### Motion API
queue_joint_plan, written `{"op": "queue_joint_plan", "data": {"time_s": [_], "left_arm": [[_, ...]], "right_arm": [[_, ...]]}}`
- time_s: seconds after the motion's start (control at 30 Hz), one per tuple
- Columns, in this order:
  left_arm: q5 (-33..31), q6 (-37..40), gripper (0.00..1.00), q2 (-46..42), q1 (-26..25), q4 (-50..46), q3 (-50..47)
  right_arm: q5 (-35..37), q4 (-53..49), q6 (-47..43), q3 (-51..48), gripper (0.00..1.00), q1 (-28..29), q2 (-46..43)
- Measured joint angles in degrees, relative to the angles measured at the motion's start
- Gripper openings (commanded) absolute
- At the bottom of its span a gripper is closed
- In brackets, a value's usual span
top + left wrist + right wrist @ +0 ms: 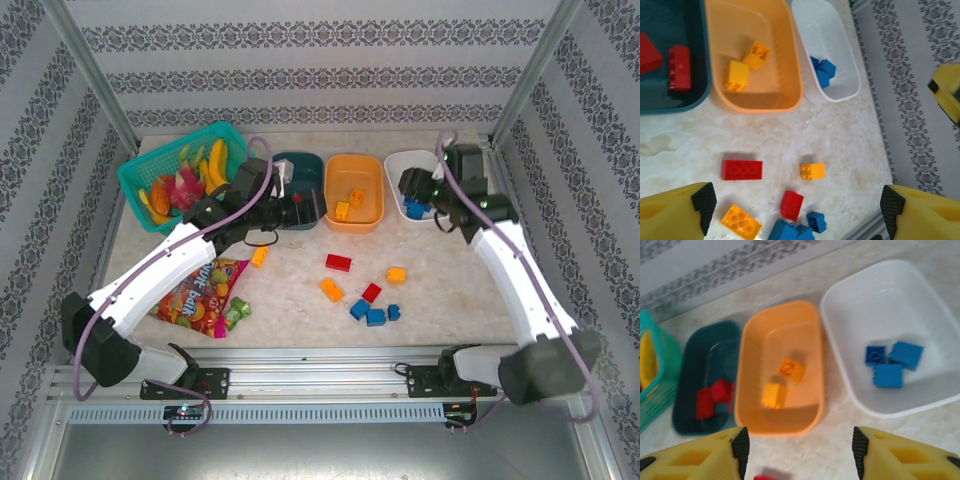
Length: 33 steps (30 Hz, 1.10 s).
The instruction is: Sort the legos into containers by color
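Three containers stand in a row at the back: a dark teal tub (300, 165) holding red legos (679, 67), an orange tub (370, 178) holding two orange legos (736, 76), and a white tub (405, 162) holding three blue legos (889, 365). Loose legos lie on the table: a red one (338, 263), another red one (371, 292), orange ones (331, 290) (397, 274) (259, 257), and a blue cluster (376, 316). My left gripper (312, 207) hangs open by the teal tub's near end, holding nothing. My right gripper (415, 187) hovers open and empty over the white tub's near part.
A turquoise mesh basket (135, 185) with toy fruit sits back left. A colourful candy bag (205, 290) lies front left under the left arm, with a small green piece (237, 312) beside it. A metal rail (320, 360) borders the near edge.
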Motion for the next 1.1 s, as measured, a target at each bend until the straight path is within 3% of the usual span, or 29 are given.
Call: {"op": "queue_joint_plan", "data": {"time_s": [0.23, 0.53, 0.7, 0.93, 1.1], "left_arm": [[-1.88, -0.63, 0.85, -2.89, 0.00, -3.93, -8.22], [-7.69, 0.39, 0.83, 0.15, 0.07, -11.91, -12.79], [-10.75, 6.23, 0.78, 7.34, 1.49, -14.36, -9.99], [-9.97, 16.46, 0.68, 15.32, 10.97, -14.34, -7.69], [-8.96, 22.84, 0.56, 21.97, 13.18, -14.10, -2.86]], "right_arm": [[-3.37, 3.82, 0.20, -16.48, 0.61, 12.63, -12.72], [-8.00, 6.27, 0.48, -27.45, 0.62, 27.12, -12.83], [-9.49, 8.68, 0.92, -29.29, 0.62, 28.55, -11.04], [-9.46, 10.14, 1.09, -29.33, 0.62, 28.55, -10.25], [-9.46, 10.49, 1.31, -29.31, 0.62, 28.52, -9.55]]}}
